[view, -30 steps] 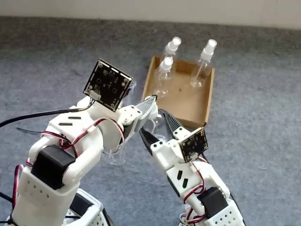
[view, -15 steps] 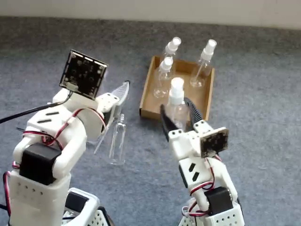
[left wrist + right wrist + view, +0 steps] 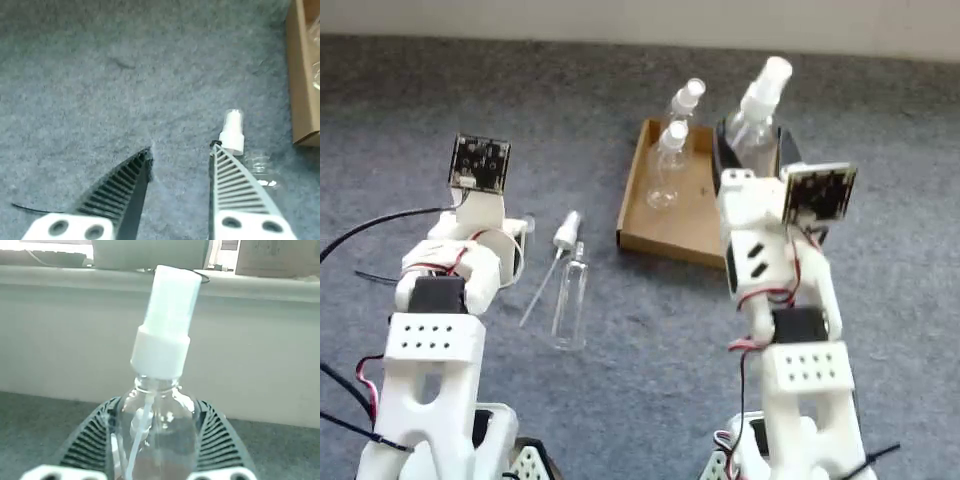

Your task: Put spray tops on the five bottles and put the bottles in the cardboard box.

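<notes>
Your right gripper (image 3: 752,150) is clamped on the clear plastic bottle with a white spray top (image 3: 760,100), held upright over the far-right corner of the brown cardboard box (image 3: 700,215). Lower it onto bare box floor in front of the capped bottle in that corner, clear of the capped bottle (image 3: 665,165) near the left wall, before releasing. Your left gripper (image 3: 180,150) hangs spread apart beside the loose white spray top (image 3: 232,132).

I see grey carpet (image 3: 880,300) covering the whole work surface. A pale wall (image 3: 570,18) runs along its far edge. On the left, a thin black cable (image 3: 375,278) lies on the carpet.
</notes>
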